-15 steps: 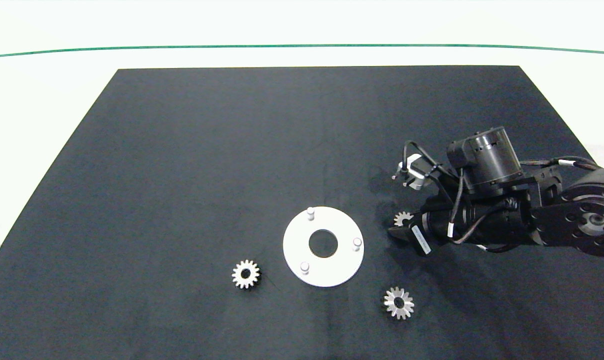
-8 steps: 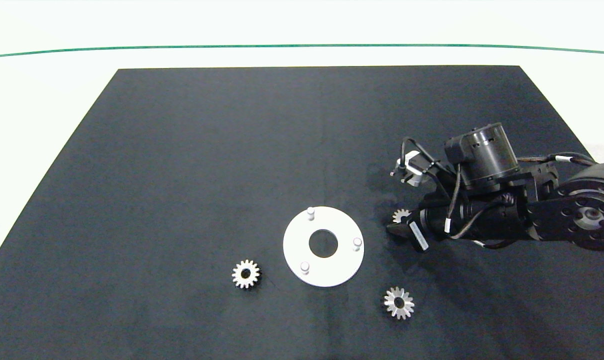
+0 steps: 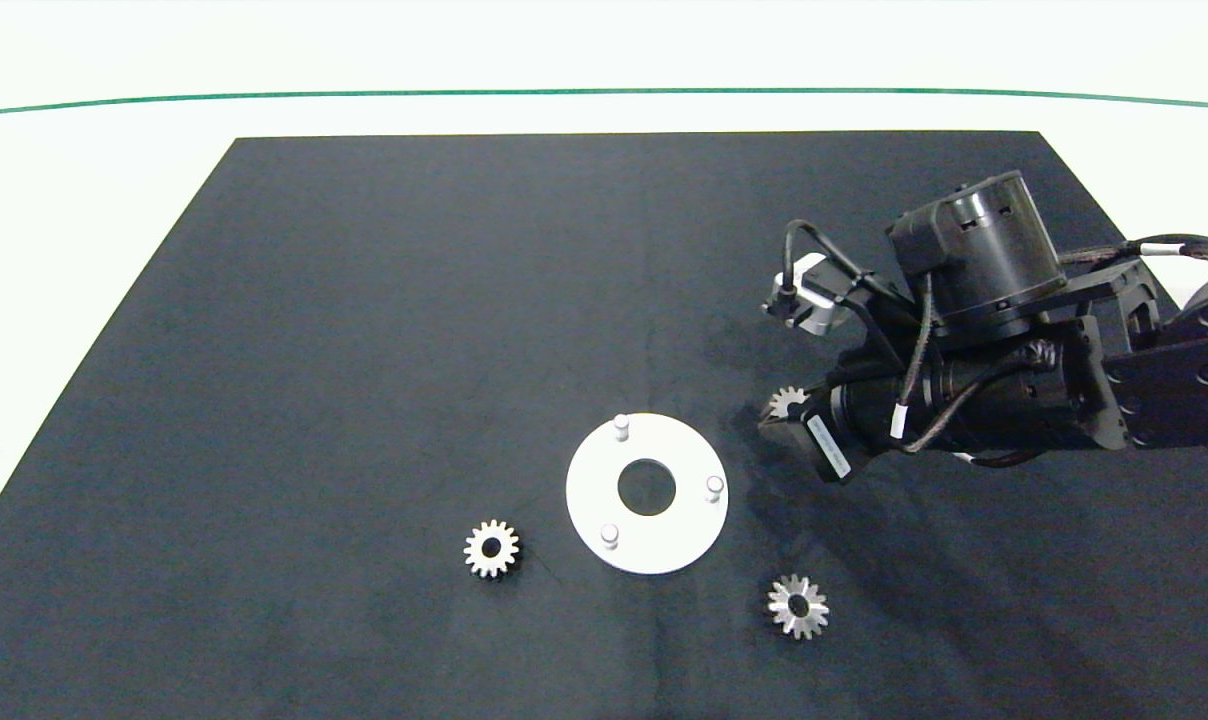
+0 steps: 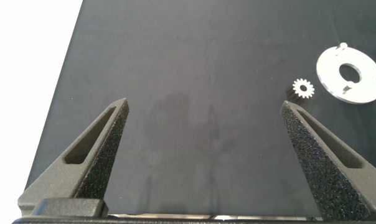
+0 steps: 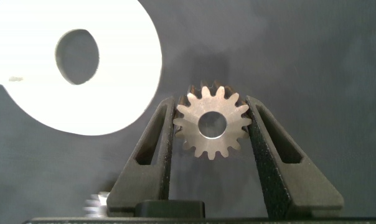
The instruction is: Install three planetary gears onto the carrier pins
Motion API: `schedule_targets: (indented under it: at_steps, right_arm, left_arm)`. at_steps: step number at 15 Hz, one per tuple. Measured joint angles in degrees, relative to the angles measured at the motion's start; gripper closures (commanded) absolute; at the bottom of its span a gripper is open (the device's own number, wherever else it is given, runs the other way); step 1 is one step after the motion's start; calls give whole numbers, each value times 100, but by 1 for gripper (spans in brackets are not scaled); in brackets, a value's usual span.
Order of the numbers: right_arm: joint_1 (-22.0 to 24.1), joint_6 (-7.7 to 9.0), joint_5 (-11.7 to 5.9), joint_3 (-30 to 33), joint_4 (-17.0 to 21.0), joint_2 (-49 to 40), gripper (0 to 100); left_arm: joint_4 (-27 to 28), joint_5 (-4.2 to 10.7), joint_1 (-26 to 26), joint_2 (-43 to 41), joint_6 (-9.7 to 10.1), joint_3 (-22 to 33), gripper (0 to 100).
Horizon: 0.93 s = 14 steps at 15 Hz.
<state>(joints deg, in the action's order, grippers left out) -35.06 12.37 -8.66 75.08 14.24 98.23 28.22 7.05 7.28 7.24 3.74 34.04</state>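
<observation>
My right gripper [image 3: 779,420] is shut on a silvery planetary gear [image 5: 211,123], held flat between both fingers and lifted above the mat just right of the white carrier disc [image 3: 664,540]. From above, that gear [image 3: 786,402] peeks out at the fingertips. Three bare carrier pins [image 3: 621,426] [image 3: 714,487] [image 3: 610,535] stand on the disc. A second gear [image 3: 491,548] lies left of the disc, a third gear [image 3: 798,605] at its front right. My left gripper [image 4: 203,112] is open over bare mat, far left of the disc [image 4: 330,68] and outside the head view.
Everything sits on a black mat [image 3: 364,300] on a white table; the mat's edges lie near the left and far sides. A faint shadow of the right arm falls on the mat beside the disc.
The right arm has risen with the gear in its fingers and drifted slightly toward the far side. The disc and the other two gears have stayed put.
</observation>
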Motion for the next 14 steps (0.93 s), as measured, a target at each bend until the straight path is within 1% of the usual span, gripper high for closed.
schedule_targets:
  at_steps: [1,3,5,6,9,11,12,14]
  right_arm:
    - [-149,2,-101,83,1,-11,87]
    - [-510,2,-363,323,37,9,87]
    - [-757,-2,-490,656,163,140,87]
    - [-840,-4,-529,873,213,249,87]
    - [-1017,-6,-656,1569,624,679,87]
    - [-1083,-6,-728,2044,822,1012,87]
    - [-1133,-9,-739,2210,930,1158,87]
    - [-1246,-17,-741,2387,972,1387,87]
  left_arm:
    - [0,2,0,0,0,0,0]
    - [-2,0,0,2,0,9,0]
    - [0,0,7,2,0,11,0]
    - [-2,0,2,2,0,16,0]
    - [-2,0,2,4,0,22,0]
    - [-5,0,0,4,0,35,0]
    - [-5,0,2,4,2,41,0]
    - [-6,-2,2,11,0,55,0]
